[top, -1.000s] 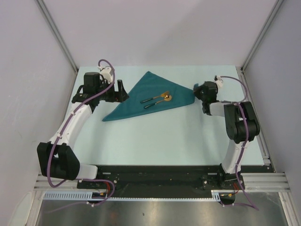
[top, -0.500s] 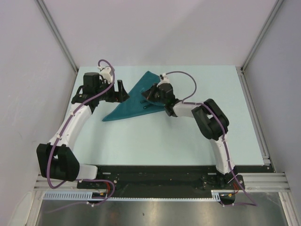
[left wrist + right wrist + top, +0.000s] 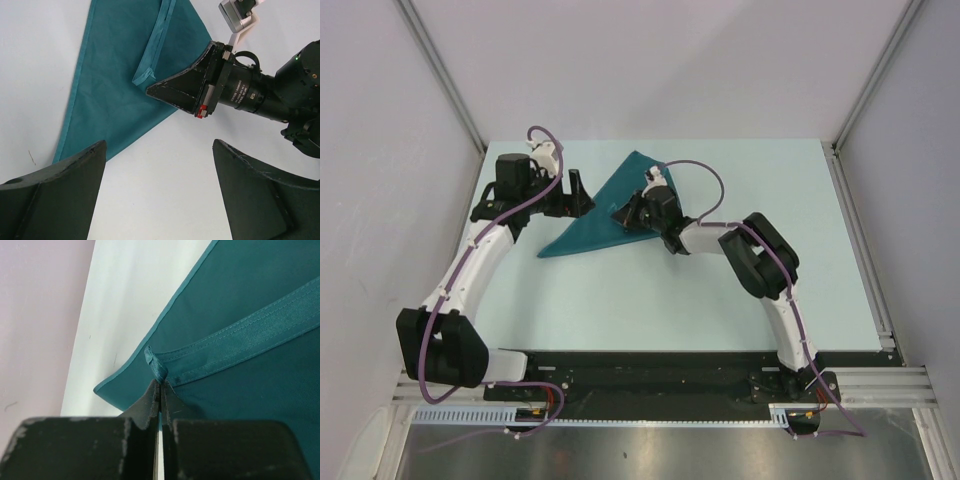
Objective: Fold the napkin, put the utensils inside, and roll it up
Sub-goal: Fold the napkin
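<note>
The teal napkin lies folded at the back middle of the table, its right corner drawn over to the left. My right gripper is shut on that hemmed corner, seen pinched at the fingertips in the right wrist view with the napkin spread beyond. My left gripper is open and empty, just left of the napkin. In the left wrist view its fingers straddle bare table, with the napkin and the right gripper ahead. The utensils are hidden.
Grey walls close in the table on the left, back and right. A metal rail runs along the right edge. Pale table lies between the napkin and the arm bases.
My right gripper has carried the napkin's right corner leftward across the cloth, covering the two utensils that showed a second ago. The left arm has not moved.
</note>
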Tool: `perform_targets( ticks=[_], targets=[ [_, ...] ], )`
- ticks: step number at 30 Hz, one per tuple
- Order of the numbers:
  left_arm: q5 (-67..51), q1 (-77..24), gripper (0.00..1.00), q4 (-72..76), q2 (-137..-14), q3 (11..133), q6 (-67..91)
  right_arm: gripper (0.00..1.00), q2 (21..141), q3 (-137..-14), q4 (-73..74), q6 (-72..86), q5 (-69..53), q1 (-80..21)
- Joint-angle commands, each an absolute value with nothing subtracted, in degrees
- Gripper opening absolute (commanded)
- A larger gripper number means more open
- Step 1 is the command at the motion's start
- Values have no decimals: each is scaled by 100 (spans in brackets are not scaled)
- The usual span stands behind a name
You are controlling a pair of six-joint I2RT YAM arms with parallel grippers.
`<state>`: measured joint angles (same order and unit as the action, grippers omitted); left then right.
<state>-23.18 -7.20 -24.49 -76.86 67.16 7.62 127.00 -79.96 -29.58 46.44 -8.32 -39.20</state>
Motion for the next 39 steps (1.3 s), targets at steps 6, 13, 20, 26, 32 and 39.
perform_targets(
  ticks=[6,13,20,26,32,39],
  targets=[
    [-1699,-668,98,-2127,-7357,6522,1116,31,12560,-7954,-2953,4185,-1037,-4104],
    [-1975,182,100,-1374,-6865,5243,2211,50,11524,-7121,-3207,3393,-1063,-4113],
    [-2251,1160,95,-326,-6232,3368,3567,52,10056,-5925,-3401,3235,-1186,-3639],
    [-1837,1222,82,632,-6205,2418,4490,52,9036,-5293,-3164,3199,-1494,-3051],
    [-1758,1248,77,1405,-6960,2259,4974,52,8210,-4721,-3094,3252,-1678,-2567],
    [-1644,1336,68,2232,-7804,2206,5405,53,7796,-4377,-3015,3357,-1775,-2259]
  ],
)
